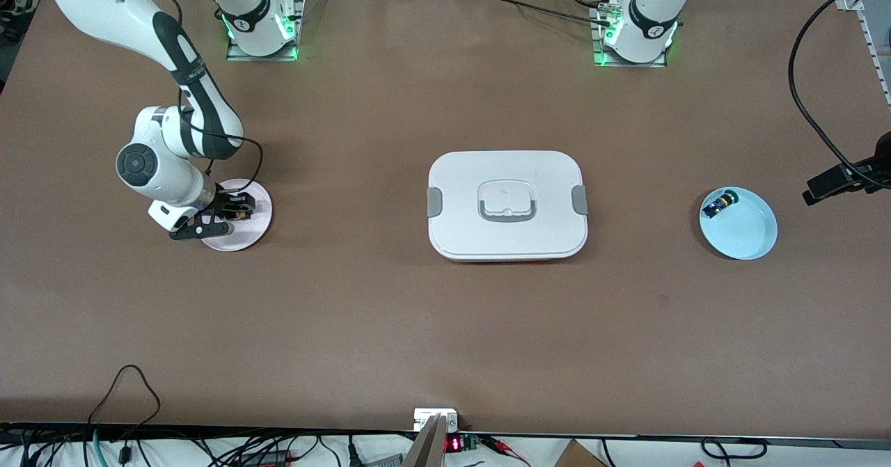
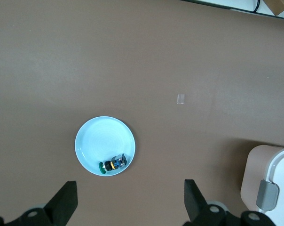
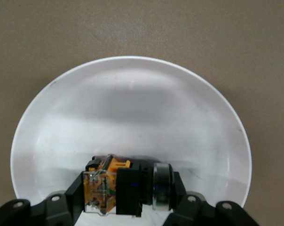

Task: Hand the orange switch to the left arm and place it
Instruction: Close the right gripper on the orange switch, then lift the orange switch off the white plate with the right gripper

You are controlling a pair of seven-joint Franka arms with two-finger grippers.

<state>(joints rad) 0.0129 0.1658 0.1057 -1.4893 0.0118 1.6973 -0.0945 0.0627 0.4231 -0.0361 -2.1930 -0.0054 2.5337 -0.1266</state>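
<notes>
Right pincer (image 1: 233,211): it was down in the white plate (image 1: 259,234) at the right arm's end of the bench (image 1: 445,328). In the right wrist view its fingers (image 3: 74,192) flanked the orange switch (image 3: 125,186) on both sides and looked pressed against it, so it was pinching the switch, probably at the grasp step before any lift.

Switch: it lay in the plate near the rim, seemingly resting on the plate floor, orange block toward one finger and metal ring toward the other. Gripping the ends, not across the body, likely gave flatter surfaces to clamp.

Left pincer (image 2: 128,200): it was at the right edge of the front view, with its black fingers showing there. In the left wrist view its fingers were spread wide, high over the bench near the blue plate (image 2: 92,136). The left arm waited, presumably ready to receive.

Blue plate: it sat at the left arm's end of the bench and held a small blue-black part (image 2: 114,163) by its rim. That part was not the task's thing.

Box (image 1: 507,204): it stood shut in the middle of the bench, between the two plates. It blocked a straight low path, which is likely why a handover above or around it was needed.

Progress: early; the switch had not left its plate.

Risk: the small switch could twist in the grip at lift.
</notes>
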